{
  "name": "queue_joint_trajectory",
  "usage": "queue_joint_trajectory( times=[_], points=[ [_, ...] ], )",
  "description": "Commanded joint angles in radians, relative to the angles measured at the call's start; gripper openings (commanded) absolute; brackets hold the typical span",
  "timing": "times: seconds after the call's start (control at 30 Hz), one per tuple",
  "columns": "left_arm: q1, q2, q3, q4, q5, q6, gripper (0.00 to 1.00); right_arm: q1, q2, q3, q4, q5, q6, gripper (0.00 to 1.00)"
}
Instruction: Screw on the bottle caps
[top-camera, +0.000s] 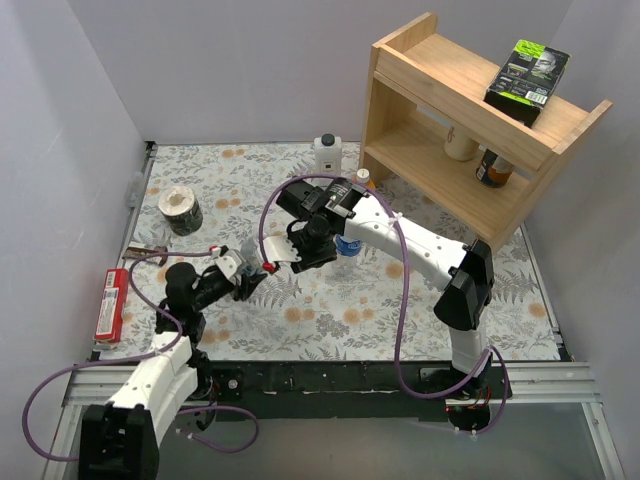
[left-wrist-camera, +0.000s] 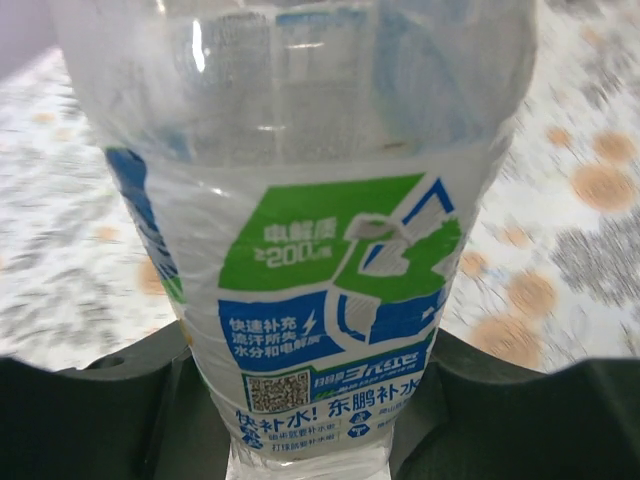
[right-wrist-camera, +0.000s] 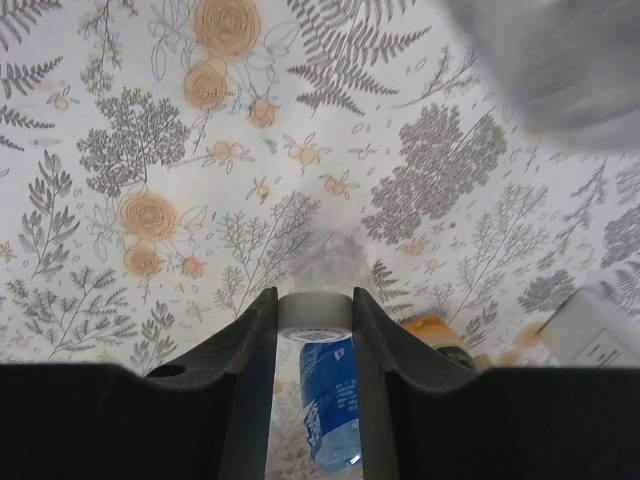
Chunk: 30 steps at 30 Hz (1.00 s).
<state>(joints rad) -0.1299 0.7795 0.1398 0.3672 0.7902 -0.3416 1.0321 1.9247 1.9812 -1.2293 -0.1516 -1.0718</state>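
My left gripper is shut on a clear bottle with a blue and green label. The bottle fills the left wrist view; in the top view it shows as a pale shape between the two grippers. My right gripper is shut on a whitish bottle cap at its fingertips, and sits mid-table in the top view. A second blue-labelled bottle shows just behind the cap and also in the top view. I cannot tell whether the cap touches a bottle. The orange bottle stands further back.
A white square bottle with a black cap stands at the back. A wooden shelf with a green-black box fills the back right. A tape roll and a red box lie at the left.
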Motion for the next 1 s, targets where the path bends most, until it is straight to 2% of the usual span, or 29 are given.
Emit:
queue_joint_trajectory(
  times=[0.0, 0.03, 0.13, 0.27, 0.4, 0.6, 0.73, 0.77, 0.8, 0.83, 0.97],
  points=[
    [0.180, -0.091, 0.063, -0.024, -0.136, -0.167, 0.00, -0.018, -0.020, -0.012, -0.073, -0.002, -0.004, 0.01],
    [0.200, -0.097, 0.096, -0.054, -0.214, -0.291, 0.00, -0.018, -0.009, -0.012, -0.065, -0.044, -0.007, 0.01],
    [0.205, -0.095, 0.176, -0.192, -0.504, -0.393, 0.00, -0.018, 0.045, -0.005, -0.020, -0.103, -0.005, 0.01],
    [0.222, -0.115, 0.289, -0.287, -0.656, -0.549, 0.00, -0.017, 0.094, -0.047, 0.083, -0.152, 0.001, 0.01],
    [0.249, -0.105, 0.389, -0.343, -0.680, -0.626, 0.00, 0.011, 0.152, -0.181, 0.253, -0.155, 0.070, 0.01],
    [0.254, -0.098, 0.467, -0.338, -0.658, -0.518, 0.00, 0.051, 0.266, -0.214, 0.378, -0.071, 0.136, 0.04],
    [0.256, -0.085, 0.492, -0.347, -0.625, -0.511, 0.00, 0.068, 0.277, -0.240, 0.413, -0.117, 0.141, 0.21],
    [0.256, -0.080, 0.495, -0.347, -0.615, -0.511, 0.00, 0.069, 0.278, -0.242, 0.413, -0.135, 0.139, 0.37],
    [0.256, -0.075, 0.495, -0.346, -0.599, -0.516, 0.00, 0.068, 0.274, -0.243, 0.413, -0.161, 0.139, 0.45],
    [0.256, -0.072, 0.497, -0.343, -0.586, -0.517, 0.00, 0.066, 0.269, -0.245, 0.419, -0.166, 0.154, 0.64],
    [0.256, -0.053, 0.494, -0.320, -0.531, -0.501, 0.00, 0.031, 0.206, -0.242, 0.395, -0.250, 0.156, 0.67]
  ],
)
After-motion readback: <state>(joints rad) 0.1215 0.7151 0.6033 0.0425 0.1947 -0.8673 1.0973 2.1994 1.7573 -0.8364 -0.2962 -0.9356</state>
